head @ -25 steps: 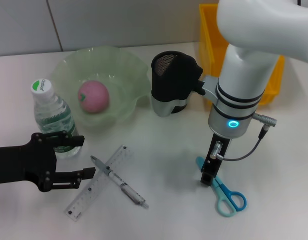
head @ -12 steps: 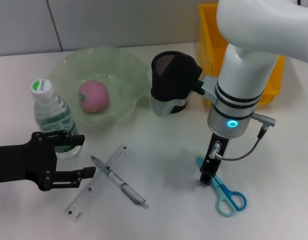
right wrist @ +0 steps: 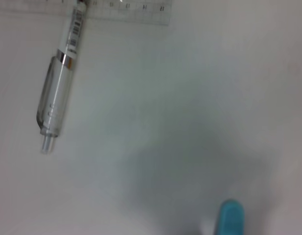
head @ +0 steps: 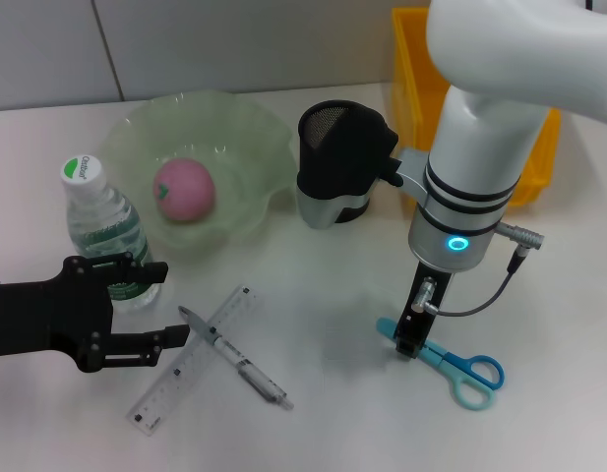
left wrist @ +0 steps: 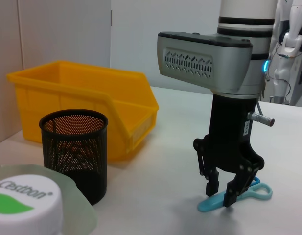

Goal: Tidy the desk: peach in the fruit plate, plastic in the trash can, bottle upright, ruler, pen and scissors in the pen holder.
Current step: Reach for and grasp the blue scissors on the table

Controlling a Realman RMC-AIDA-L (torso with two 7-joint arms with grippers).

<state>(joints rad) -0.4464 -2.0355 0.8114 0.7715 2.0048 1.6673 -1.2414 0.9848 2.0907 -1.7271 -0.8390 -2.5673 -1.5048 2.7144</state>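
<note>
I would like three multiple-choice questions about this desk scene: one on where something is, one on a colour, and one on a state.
1. Where is the peach?
A. in the fruit plate
B. in the trash can
C. on the desk beside the ruler

2. What colour are the scissors?
A. red
B. light blue
C. black

3. How is the bottle standing?
A. lying on its side
B. upside down
C. upright

Answers:
1. A, the pink fruit lies inside the green ruffled bowl.
2. B, the handles and sheath under the right gripper are light blue.
3. C, its white cap faces up, beside the left gripper.
</note>
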